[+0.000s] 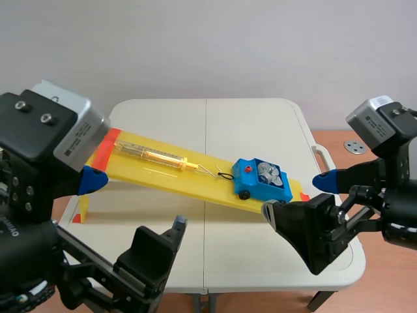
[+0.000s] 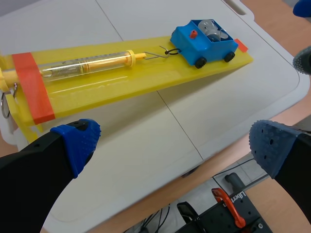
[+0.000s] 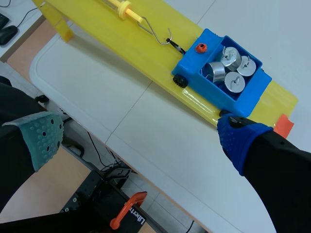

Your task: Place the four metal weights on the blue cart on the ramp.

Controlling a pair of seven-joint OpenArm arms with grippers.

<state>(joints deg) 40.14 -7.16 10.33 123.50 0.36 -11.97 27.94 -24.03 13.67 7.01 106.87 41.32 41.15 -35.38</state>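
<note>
Metal weights (image 3: 228, 57) aboard — cart loaded!
They sit inside the blue cart (image 1: 251, 187) at the low end of the yellow ramp (image 1: 163, 177), hooked to the spring scale (image 1: 146, 154); left gripper (image 2: 175, 143) and right gripper (image 3: 140, 137) gape wide, gripping nothing.

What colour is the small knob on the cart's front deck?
Red knob on the blue cart; clearest in the right wrist view.

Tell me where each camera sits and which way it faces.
Scene view: between left arm and right arm, facing across the table at the yellow ramp; both show low.
Left wrist view: on left arm, looking down past open left claw.
Right wrist view: on right arm, looking down past open right claw.
Shared: all show the blue cart with metal weights.
</note>
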